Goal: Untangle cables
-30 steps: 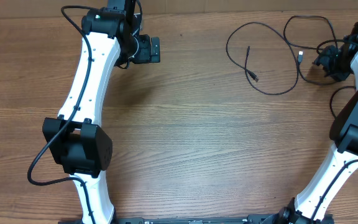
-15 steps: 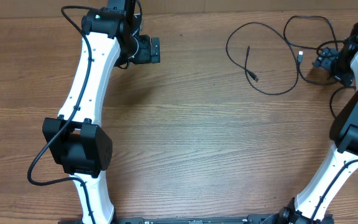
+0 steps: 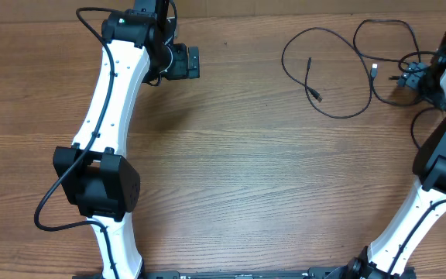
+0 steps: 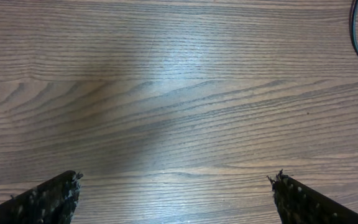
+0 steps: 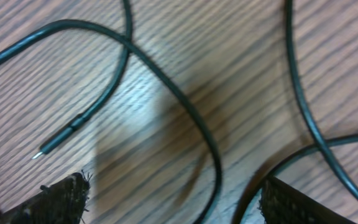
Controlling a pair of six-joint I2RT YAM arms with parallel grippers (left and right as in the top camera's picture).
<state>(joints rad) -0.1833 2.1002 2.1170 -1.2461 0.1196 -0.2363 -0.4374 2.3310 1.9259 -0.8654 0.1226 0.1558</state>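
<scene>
Cables (image 5: 127, 46) lie under right pincer (image 5: 173, 193) (jaws apart)

- A brown wooden table top with laminate grain (image 3: 246, 178) fills nearly the whole overhead view, its grain running left to right in darker and lighter bands.
- A paler tan strip (image 3: 231, 8) lies along the table's far edge.
- In the left wrist view the wood shows a pale glare patch beside a soft shadow.
</scene>
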